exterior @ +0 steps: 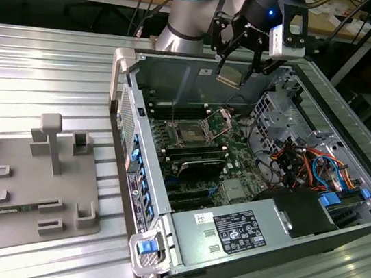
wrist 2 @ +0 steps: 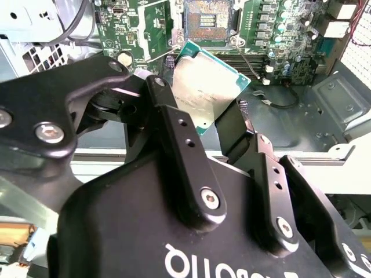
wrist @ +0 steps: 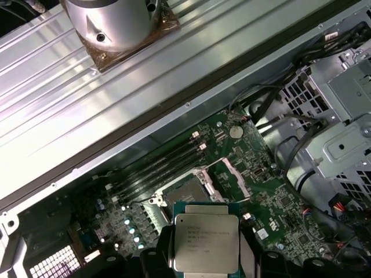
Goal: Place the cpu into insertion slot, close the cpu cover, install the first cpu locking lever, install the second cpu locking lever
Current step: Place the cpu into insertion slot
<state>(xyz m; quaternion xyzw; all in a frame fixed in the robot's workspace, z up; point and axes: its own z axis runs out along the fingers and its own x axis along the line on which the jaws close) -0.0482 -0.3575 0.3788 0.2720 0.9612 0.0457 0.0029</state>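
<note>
Silver-grey and flat, the small square cpu [wrist 2: 203,95] with its thin green border hangs in the air over the open grey metal computer case [exterior: 179,83]. It is clamped by two opposite edges between the black fingers [wrist 2: 174,133] of the arm's gripper [exterior: 232,74], metal top turned toward the wrist. On the exterior view's clock face, the square dark insertion slot [exterior: 191,134] with its silvery rim lies at about seven o'clock from the chip, lower and well apart, on the green motherboard [exterior: 239,150]. The thin silvery cpu cover [exterior: 224,120] stands swung up at two o'clock of the slot, so the socket lies open. Long black memory slots [exterior: 193,157] run at six o'clock of it. By my judgement the placing step is in hand and the chip is not yet seated. Doing it well means holding the chip level and its edges parallel to the rim, keeping clear of the raised cover, and avoiding any sideways push, since socket contacts would likely bend easily.
</note>
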